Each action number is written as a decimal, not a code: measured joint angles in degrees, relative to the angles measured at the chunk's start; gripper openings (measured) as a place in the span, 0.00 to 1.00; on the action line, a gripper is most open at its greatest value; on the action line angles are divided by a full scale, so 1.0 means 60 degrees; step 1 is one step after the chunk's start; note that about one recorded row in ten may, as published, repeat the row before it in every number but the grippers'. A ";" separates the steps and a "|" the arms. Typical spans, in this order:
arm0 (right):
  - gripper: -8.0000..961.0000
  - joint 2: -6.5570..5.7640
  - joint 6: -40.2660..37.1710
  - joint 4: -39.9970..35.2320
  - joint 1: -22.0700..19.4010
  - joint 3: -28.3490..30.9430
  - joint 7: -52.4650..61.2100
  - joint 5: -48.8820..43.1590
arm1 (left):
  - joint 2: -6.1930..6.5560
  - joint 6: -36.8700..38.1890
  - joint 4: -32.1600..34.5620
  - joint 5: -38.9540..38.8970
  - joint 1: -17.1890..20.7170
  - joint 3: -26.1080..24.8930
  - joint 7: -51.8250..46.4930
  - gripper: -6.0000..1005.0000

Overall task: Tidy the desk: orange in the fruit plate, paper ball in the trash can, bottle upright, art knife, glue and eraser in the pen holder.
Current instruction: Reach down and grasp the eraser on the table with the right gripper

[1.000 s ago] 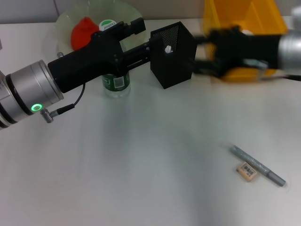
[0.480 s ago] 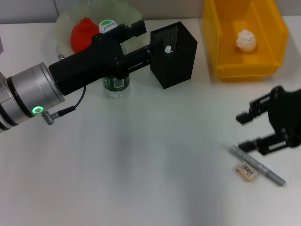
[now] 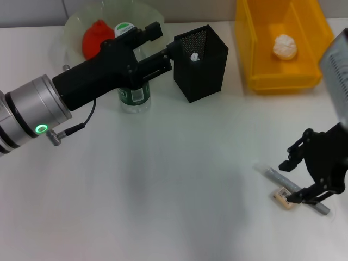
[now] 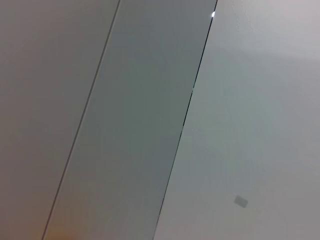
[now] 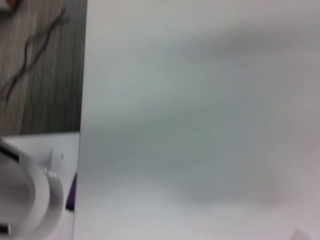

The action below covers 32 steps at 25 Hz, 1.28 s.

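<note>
Right claw [image 3: 295, 180] spread over eraser [image 3: 283, 196] (head view only), left claw [image 3: 162, 41] spread beside pen holder [image 3: 200, 63]

1. The plain white flat desk [image 3: 163, 206] looks smooth and matt.
2. The tall black pen holder [image 3: 204, 68] is fine metal mesh.
3. The bright yellow rectangular trash can [image 3: 261, 60] is glossy plastic.
4. The white paper ball [image 3: 284, 47] is crumpled and rough.
5. The translucent pale-green fruit plate [image 3: 76, 27] looks smooth.

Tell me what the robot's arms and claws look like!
The left arm is a shiny silver tube with a glowing green ring light and a thin black cable. Its left gripper is boxy and black. The right arm is silver too, and the right gripper is black with thin fingers.
</note>
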 joint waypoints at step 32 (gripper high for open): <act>0.62 0.0095 0.1768 0.1701 0.0716 -0.2955 0.0129 -0.1133 | 0.0022 -0.0117 -0.0105 -0.0166 -0.0068 -0.0073 0.0181 0.72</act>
